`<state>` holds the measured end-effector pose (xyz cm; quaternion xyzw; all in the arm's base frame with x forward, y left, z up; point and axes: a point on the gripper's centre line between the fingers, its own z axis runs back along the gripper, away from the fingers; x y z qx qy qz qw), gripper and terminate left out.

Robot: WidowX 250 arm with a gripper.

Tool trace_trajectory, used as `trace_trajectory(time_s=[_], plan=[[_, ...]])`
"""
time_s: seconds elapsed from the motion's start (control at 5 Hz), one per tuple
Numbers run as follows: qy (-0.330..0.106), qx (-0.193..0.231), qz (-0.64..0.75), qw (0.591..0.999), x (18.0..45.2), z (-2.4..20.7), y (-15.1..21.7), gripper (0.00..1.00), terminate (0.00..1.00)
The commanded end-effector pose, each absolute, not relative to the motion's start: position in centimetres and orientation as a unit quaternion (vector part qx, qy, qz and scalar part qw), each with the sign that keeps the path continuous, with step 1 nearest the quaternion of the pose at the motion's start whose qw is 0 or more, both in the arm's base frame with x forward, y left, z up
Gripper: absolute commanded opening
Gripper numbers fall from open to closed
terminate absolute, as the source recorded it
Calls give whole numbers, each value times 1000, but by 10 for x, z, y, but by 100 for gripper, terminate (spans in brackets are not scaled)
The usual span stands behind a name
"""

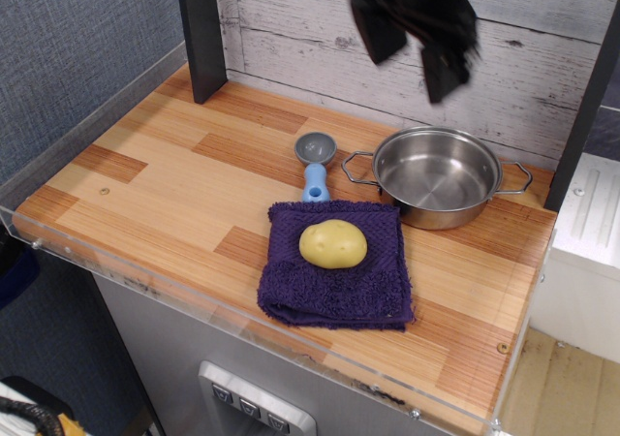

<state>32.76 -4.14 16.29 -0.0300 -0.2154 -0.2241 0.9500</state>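
Nearest the lens, a grey panel [257, 405] with a row of buttons is seen below the front of the wooden counter [174, 184], whose edge is lined by a clear plastic guard [145, 281], probably fitted so that nothing slides off. Just behind that edge a purple cloth [339, 295] is spread flat, and a yellow potato [333, 243] is laid at its middle; the soft pile is judged to keep the rounded thing from rolling. A scoop [315, 165] with a blue handle and a grey head is laid flat behind the cloth, its handle end meeting the cloth's rear hem and its head pointed toward the plank wall [291, 39]. To the right of the scoop and just beside the cloth's far corner, the steel pot [434, 170] is stood upright on its base, mouth up and empty, with its two wire handles turned out to the sides, so that the bowl is left open from above. The gripper [412, 68] is hung well above the pot, apart from it, and is rendered blurred; its two dark fingers [376, 31] appear to be spread, and nothing is held between them
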Motion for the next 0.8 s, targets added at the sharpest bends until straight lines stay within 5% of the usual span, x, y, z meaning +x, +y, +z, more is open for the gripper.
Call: trace_trajectory(time_s=[0.0,0.4,0.6], plan=[[-253,-23,-212,944,309,206,-27,100,0],[-253,-23,-212,944,309,206,-27,100,0],[-253,-23,-212,944,309,206,-27,100,100]])
